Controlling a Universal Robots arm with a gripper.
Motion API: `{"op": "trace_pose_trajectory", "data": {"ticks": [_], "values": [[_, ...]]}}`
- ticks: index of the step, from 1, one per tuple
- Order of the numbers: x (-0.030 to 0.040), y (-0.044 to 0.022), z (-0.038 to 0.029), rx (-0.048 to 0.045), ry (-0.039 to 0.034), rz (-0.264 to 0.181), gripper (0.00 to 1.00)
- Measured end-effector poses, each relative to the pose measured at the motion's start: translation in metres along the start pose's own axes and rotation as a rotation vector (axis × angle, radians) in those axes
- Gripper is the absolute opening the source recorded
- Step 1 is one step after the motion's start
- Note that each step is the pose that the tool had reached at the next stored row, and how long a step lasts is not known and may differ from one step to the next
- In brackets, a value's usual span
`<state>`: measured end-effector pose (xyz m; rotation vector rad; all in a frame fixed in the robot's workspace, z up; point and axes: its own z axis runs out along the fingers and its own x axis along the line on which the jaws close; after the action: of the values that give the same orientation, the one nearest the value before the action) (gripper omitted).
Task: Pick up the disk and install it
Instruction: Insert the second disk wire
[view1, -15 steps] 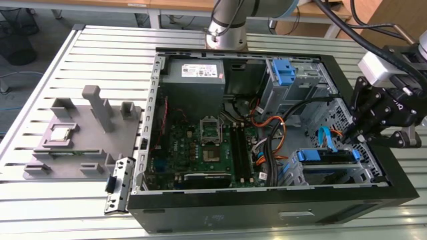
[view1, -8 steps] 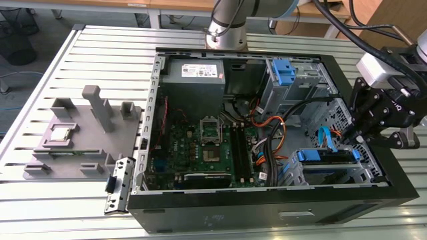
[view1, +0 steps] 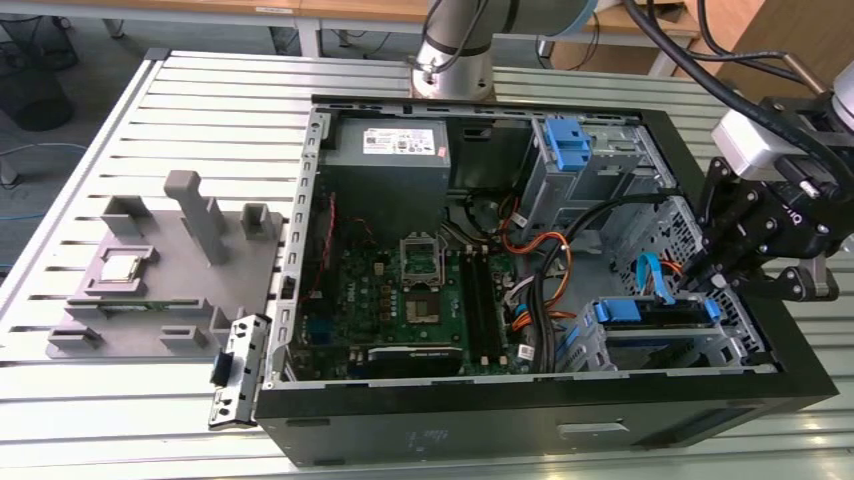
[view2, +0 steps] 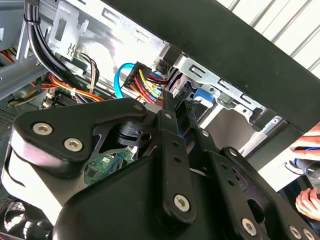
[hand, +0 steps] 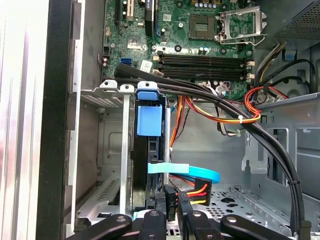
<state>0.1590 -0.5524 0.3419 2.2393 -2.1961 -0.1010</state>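
The disk (view1: 650, 311) sits in the drive cage at the near corner of the open computer case (view1: 534, 420), toward the exterior view's right, its blue rails showing and its long axis running along the case's front wall; the gripper (view1: 714, 280) hangs directly at its end nearest the arm, beside the cable plugs; in the first wrist view the gripper (hand: 172, 217) looks narrowed about the disk (hand: 148, 170) edge, though contact is hidden.

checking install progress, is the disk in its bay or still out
In: the disk sits in the case's drive cage, the gripper at its cable end.
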Motion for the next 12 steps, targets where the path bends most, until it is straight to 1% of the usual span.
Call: {"op": "trace_pose_trajectory", "data": {"ticks": [6,8,9,12], "values": [[0.0000,0.0000,0.0001,0.0000,0.0000,0.000,0.24],[0.0000,0.0000,0.0001,0.0000,-0.0001,0.000,0.22],[0.0000,0.0000,0.0001,0.0000,-0.0001,0.000,0.16],[0.0000,0.0000,0.0001,0.0000,-0.0001,0.000,0.16]]}}
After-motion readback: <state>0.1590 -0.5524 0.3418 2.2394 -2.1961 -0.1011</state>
